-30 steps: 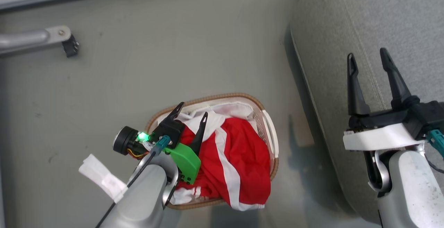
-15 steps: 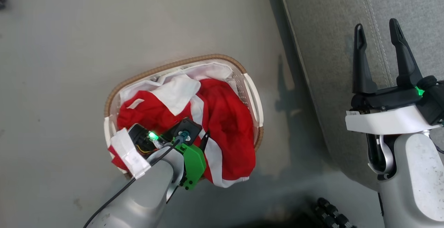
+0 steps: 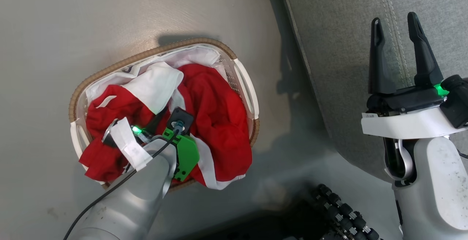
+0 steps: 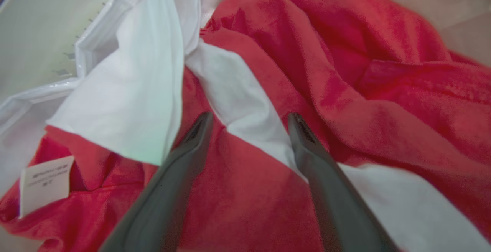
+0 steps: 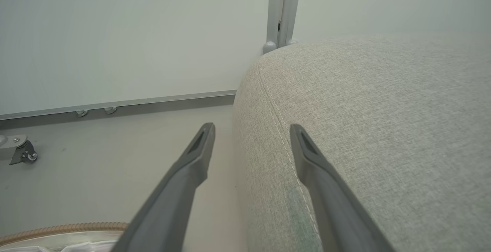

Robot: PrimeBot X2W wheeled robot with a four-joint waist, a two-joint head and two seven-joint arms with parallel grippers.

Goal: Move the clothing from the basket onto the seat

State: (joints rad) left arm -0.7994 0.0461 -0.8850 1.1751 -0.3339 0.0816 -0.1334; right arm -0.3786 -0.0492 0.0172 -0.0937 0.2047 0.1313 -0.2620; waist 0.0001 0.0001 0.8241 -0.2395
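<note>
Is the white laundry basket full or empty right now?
Full: crumpled bright red garments with white stripes heap inside the oval white perforated basket, one fold spilling over its brown woven rim.

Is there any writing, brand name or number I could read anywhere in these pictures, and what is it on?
White label on the red clothing in the basket: a few short lines of grey print, too blurred to read in the left wrist view.
I can make out no other words, numbers, brands or signs.
</note>
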